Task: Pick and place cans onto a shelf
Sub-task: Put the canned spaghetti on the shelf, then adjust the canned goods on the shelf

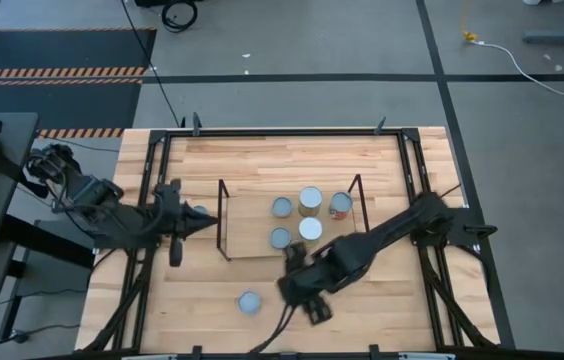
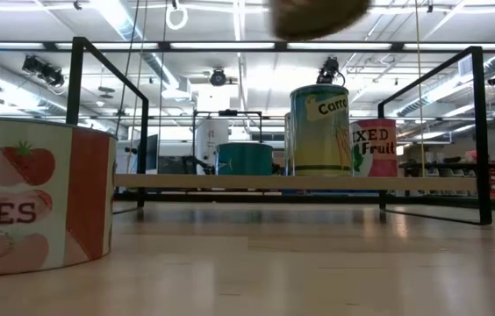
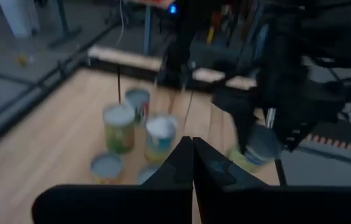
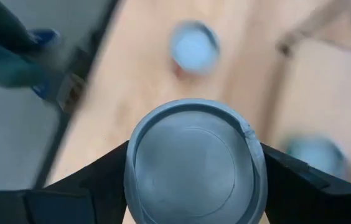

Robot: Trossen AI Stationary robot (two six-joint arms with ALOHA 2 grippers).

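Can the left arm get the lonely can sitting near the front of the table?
Probably yes. That can stands alone on bare wood, nothing blocking it from the left tool, which is shut and would need to open. The right tool already holds another can.

A grey floor (image 1: 292, 40) is seen around the wooden table (image 1: 262, 160), crossed by dark lines and a striped mat (image 1: 52, 72). A white cable (image 1: 532, 60) is trailed across it. Bright ceiling lights (image 2: 116, 17) are seen overhead.

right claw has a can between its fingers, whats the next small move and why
Probably carry it toward the shelf. The right claw grips a can on both sides, clear of the table near the shelf's front, where five cans already sit. The left claw is moving, shut, beside the rack.
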